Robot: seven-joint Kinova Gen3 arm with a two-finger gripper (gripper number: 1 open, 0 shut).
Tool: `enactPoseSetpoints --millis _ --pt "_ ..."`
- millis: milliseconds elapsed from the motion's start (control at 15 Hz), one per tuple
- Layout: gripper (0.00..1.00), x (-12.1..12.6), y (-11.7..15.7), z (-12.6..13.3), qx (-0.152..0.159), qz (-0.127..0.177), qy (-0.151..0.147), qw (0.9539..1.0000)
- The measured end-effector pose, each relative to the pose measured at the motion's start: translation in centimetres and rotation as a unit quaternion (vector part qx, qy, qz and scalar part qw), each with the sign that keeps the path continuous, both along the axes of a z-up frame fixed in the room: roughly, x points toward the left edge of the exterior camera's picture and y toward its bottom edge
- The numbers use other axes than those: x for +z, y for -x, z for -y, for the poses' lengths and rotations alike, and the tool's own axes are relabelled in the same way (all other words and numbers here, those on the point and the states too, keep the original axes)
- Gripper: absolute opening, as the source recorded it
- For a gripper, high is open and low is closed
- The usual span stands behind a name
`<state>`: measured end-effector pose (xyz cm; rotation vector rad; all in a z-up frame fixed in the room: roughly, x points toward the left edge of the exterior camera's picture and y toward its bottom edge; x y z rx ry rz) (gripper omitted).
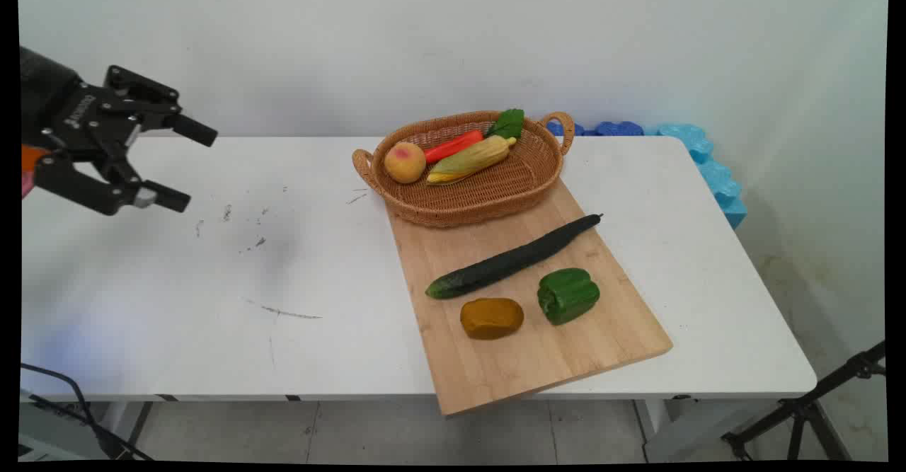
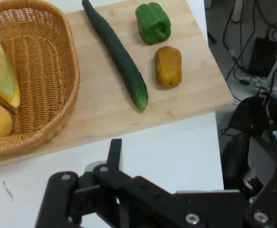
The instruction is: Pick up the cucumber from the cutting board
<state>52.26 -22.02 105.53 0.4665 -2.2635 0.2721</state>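
Well off to one side of the wooden cutting board (image 1: pixel 531 302), the black two-finger claw (image 1: pixel 184 166) hangs wide open above the white bench (image 1: pixel 212 281), gripping nothing (nearest it lies the long dark-green cucumber (image 2: pixel 117 52), probably stiff, smooth, best gripped mid-length).

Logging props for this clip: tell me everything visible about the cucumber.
The cucumber is long, slim and dark green, with a smooth, slightly glossy skin and a lighter green blunt end nearest the table's front; the far end tapers to a small dark tip. It lies flat and diagonal on the wooden board, between the basket and the green pepper and brown block. It touches only the board.
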Motion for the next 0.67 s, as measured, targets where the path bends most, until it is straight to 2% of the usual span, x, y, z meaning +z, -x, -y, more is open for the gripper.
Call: enactPoseSetpoints --millis 400,667 --pt "1.0 -0.9 1.8 2.5 0.006 0.001 -0.004 1.0" --pt "1.0 -1.4 4.7 5.5 0.03 0.002 -0.019 0.9994"
